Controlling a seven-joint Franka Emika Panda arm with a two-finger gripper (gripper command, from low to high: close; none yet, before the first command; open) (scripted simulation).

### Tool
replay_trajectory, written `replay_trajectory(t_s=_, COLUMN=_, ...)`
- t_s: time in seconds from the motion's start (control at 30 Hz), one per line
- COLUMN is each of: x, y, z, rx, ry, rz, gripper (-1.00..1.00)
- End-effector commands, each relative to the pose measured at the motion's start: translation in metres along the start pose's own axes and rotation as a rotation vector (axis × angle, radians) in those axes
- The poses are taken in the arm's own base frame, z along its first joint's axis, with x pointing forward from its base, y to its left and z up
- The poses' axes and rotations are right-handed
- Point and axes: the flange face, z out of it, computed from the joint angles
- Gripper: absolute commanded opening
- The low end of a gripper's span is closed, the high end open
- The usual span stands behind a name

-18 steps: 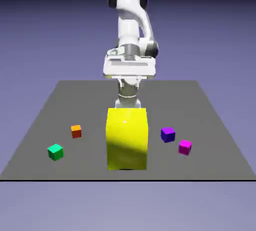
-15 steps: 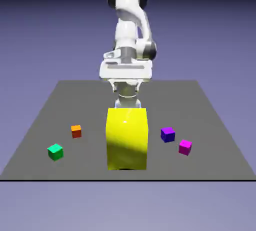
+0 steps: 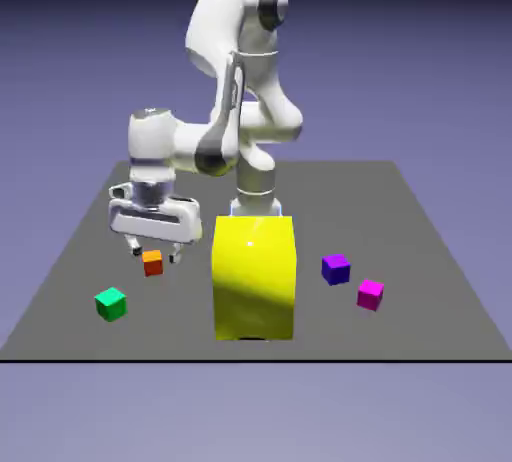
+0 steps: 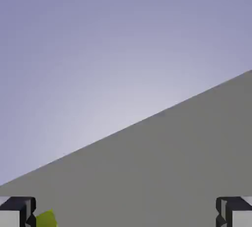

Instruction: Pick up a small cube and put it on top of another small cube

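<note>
Jaws: we log them apart, nothing between; gripper [image 3: 154, 249] hangs just above the orange cube [image 3: 152, 263]. Green cube [image 3: 111, 303]: on the table [image 3: 420, 220], near its front left corner. Handling, we judge: light, rigid; take it across two opposite flat faces

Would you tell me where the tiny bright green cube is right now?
In the exterior view, the tiny bright green cube sits on the grey table near its front edge, at the view's left, just in front-left of the small orange cube.
</note>
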Motion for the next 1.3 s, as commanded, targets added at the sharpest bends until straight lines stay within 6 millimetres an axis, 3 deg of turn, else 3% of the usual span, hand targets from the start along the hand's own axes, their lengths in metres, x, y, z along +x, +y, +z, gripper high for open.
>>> replay_trajectory(t_s=0.0, x=0.011, y=0.007, z=0.01, rx=-0.027, ry=-0.015, rz=0.026, gripper=0.0)
replay_trajectory(t_s=0.27, x=0.093, y=0.082, z=0.081, rx=-0.224, ry=-0.118, rz=0.233, gripper=0.0)
replay_trajectory(t_s=0.3, x=0.093, y=0.082, z=0.081, rx=-0.224, ry=-0.118, rz=0.233, gripper=0.0)
replay_trajectory(t_s=0.43, x=0.085, y=0.095, z=0.147, rx=-0.224, ry=-0.118, rz=0.232, gripper=0.0)
replay_trajectory(t_s=0.47, x=0.085, y=0.095, z=0.15, rx=-0.224, ry=-0.118, rz=0.233, gripper=0.0)
replay_trajectory(t_s=0.5, x=0.085, y=0.095, z=0.15, rx=-0.224, ry=-0.118, rz=0.233, gripper=-1.0)
replay_trajectory(t_s=0.53, x=0.085, y=0.095, z=0.15, rx=-0.224, ry=-0.118, rz=0.233, gripper=-1.0)
replay_trajectory(t_s=0.67, x=0.092, y=0.082, z=0.084, rx=-0.224, ry=-0.118, rz=0.233, gripper=-1.0)
replay_trajectory(t_s=0.73, x=0.048, y=0.032, z=0.097, rx=-0.211, ry=-0.163, rz=0.1, gripper=-1.0)
replay_trajectory(t_s=0.93, x=-0.03, y=-0.066, z=0.119, rx=-0.218, ry=-0.202, rz=-0.497, gripper=-1.0)
replay_trajectory(t_s=1.07, x=-0.082, y=-0.12, z=0.121, rx=-0.208, ry=-0.197, rz=-0.906, gripper=-1.0)
replay_trajectory(t_s=1.27, x=-0.174, y=-0.188, z=0.104, rx=-0.173, ry=-0.138, rz=-1.523, gripper=-1.0)
